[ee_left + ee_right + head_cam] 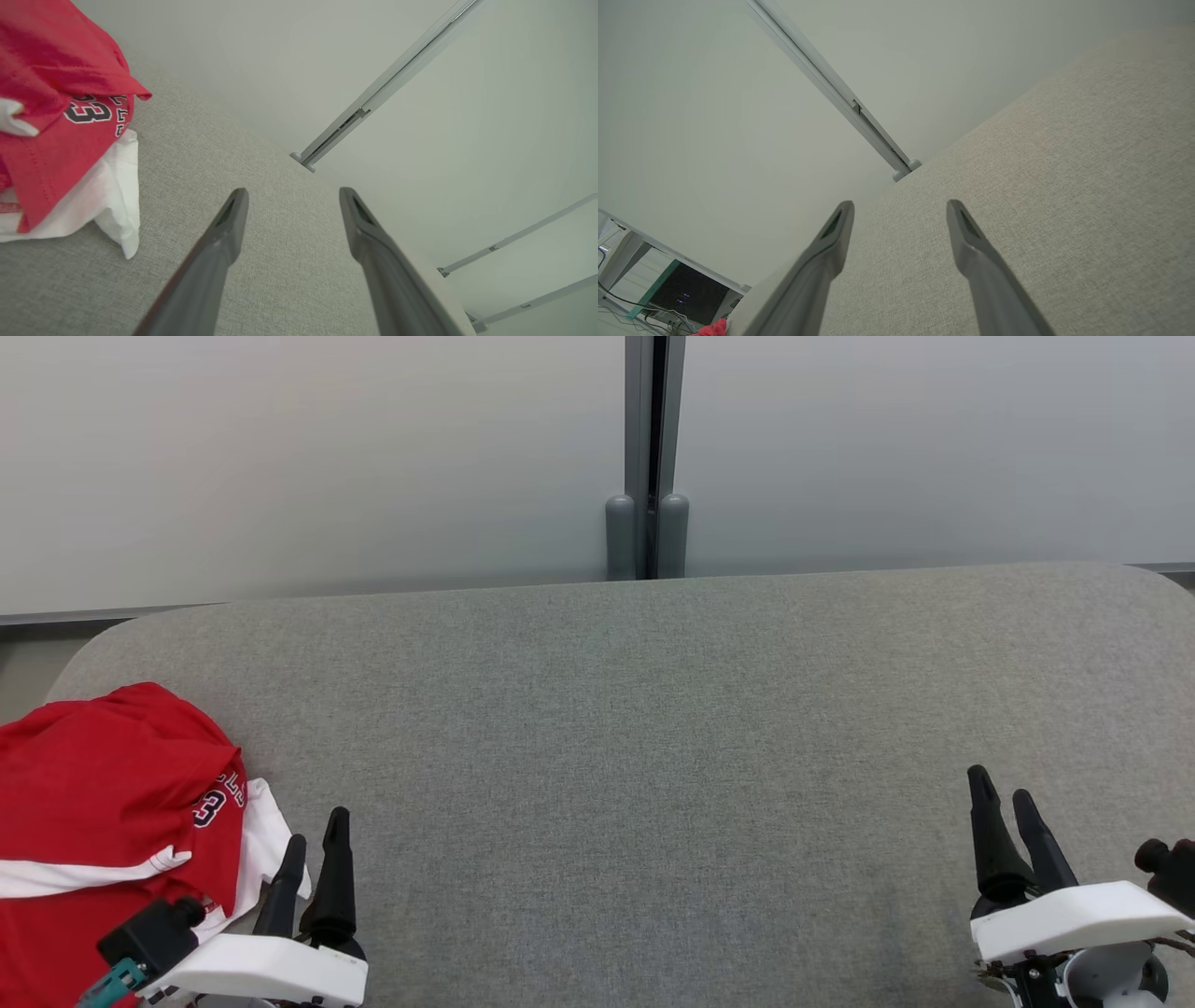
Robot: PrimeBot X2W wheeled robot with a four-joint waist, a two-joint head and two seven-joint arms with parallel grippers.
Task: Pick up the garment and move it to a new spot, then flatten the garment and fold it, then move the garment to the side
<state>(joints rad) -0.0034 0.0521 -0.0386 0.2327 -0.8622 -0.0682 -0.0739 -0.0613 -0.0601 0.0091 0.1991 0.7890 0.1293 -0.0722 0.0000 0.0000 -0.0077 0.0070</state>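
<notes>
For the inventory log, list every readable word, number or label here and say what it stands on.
"3": dark, white-edged digit on the crumpled red and white fabric garment, as seen in the head view.
"23": the same print in the left wrist view; its first digit is creased, so it is uncertain.
Letters beside the number: folded over, unreadable.

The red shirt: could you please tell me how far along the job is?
Nothing looks done: the red shirt lies bunched on the table, far left. The left pincer and right pincer hang open, empty. Lifting, flattening, folding, setting aside remain.
</notes>
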